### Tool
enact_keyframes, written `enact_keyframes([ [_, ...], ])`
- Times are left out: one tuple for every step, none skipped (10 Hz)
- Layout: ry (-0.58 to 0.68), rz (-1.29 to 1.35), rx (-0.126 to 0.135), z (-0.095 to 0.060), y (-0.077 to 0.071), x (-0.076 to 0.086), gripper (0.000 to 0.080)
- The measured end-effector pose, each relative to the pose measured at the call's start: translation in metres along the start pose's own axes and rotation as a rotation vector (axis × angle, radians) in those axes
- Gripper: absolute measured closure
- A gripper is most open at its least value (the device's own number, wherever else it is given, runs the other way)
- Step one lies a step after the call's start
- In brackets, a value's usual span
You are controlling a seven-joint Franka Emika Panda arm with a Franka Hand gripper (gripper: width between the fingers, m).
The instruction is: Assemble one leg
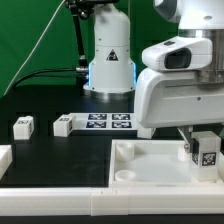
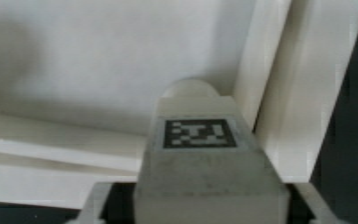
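Observation:
My gripper [image 1: 204, 146] is shut on a leg [image 1: 207, 154], a small white block with a black-and-white tag facing the camera. It holds the leg over the near right corner of the large white tray-like piece [image 1: 150, 168], inside its rim; whether the leg touches the tray is hidden. In the wrist view the leg [image 2: 197, 140] sits between the two fingers [image 2: 115, 202], tag up, its rounded end pointing at the tray's floor, beside the raised rim [image 2: 274, 80]. The gripper [image 2: 197, 196] grips the leg's upper end.
Two more loose legs [image 1: 23, 125] [image 1: 63, 125] lie on the black table at the exterior view's left. The marker board [image 1: 110, 122] lies behind the tray. The robot's base [image 1: 108, 55] stands at the back. A white bar [image 1: 60, 202] runs along the front edge.

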State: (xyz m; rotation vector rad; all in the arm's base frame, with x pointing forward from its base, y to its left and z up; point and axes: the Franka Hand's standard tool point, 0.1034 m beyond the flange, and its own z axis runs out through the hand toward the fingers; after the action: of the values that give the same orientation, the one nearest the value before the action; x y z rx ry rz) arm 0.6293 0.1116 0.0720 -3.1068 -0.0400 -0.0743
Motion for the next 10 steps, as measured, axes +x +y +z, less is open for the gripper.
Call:
enact_keyframes([
  [0.000,0.133,0.002,-0.0001,-0.0025,-0.0002,0.0508],
  [-0.002,0.304,0.010,-0.0001,-0.0037,-0.0003,0.0508],
  [-0.004,0.453,0.014,0.0000,-0.0056,-0.0006,0.0508],
  [-0.005,0.567,0.014,0.0001,-0.0053,-0.0006,0.0508],
  [-0.006,0.659,0.015,0.0003,-0.0052,-0.0008,0.0508],
  [-0.010,0.806,0.019,0.0012,-0.0048,-0.0011,0.0508],
  [-0.012,0.929,0.018,0.0023,-0.0053,-0.0016,0.0508],
  [-0.013,1.057,0.016,0.0024,-0.0059,-0.0019,0.0507],
  [-0.014,1.172,0.014,0.0024,-0.0064,-0.0021,0.0507],
  [-0.014,1.177,0.014,0.0025,-0.0064,-0.0021,0.0507],
])
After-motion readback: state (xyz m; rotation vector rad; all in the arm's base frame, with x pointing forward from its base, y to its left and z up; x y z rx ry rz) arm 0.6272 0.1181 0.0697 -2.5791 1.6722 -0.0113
